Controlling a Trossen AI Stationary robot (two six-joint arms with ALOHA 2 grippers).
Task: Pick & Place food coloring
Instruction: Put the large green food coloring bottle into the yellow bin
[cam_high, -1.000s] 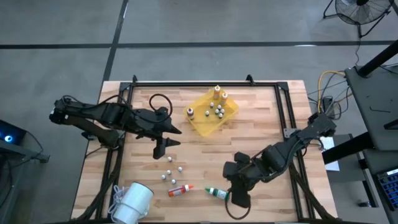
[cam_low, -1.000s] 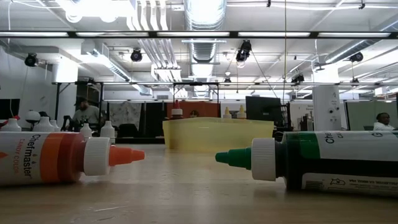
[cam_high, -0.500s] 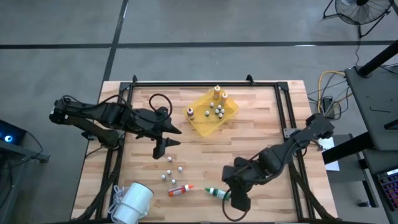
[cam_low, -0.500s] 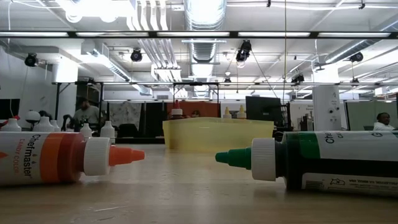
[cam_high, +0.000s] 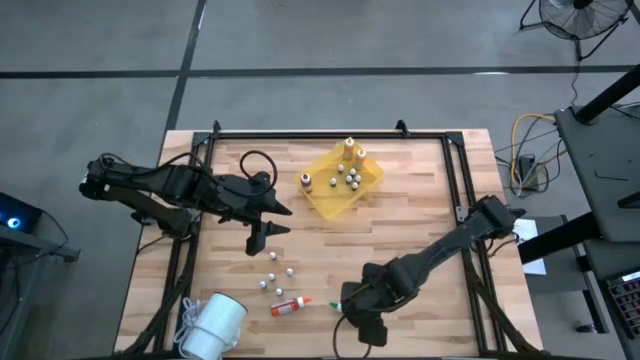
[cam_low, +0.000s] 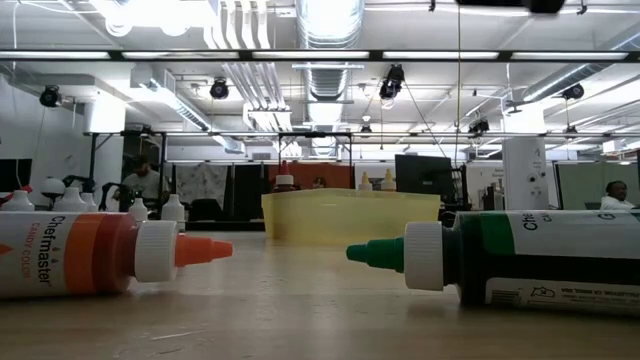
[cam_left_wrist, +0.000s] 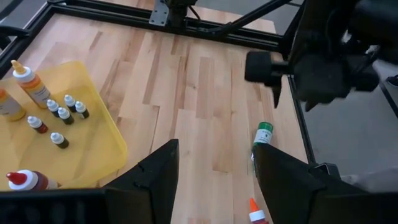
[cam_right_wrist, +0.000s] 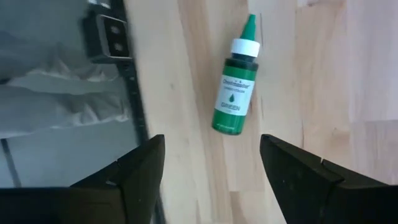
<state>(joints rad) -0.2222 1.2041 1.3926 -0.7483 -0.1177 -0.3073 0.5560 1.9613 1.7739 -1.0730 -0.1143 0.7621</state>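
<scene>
Lying flat near the wooden desk's (cam_high: 420, 215) front edge, the small green-capped plastic dropper bottle (cam_right_wrist: 237, 89) is framed straight ahead between the spread fingers of the right gripper (cam_high: 367, 328), its long axis running with the reach.

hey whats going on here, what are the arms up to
The right gripper hangs open over the green food coloring bottle, which lies on its side near the table's front edge; nothing is held yet. An orange-capped bottle lies beside it, also on the wood. The left gripper waits mid-table, empty. Other bottles already stand in the yellow tray, along with several tiny ones.
</scene>
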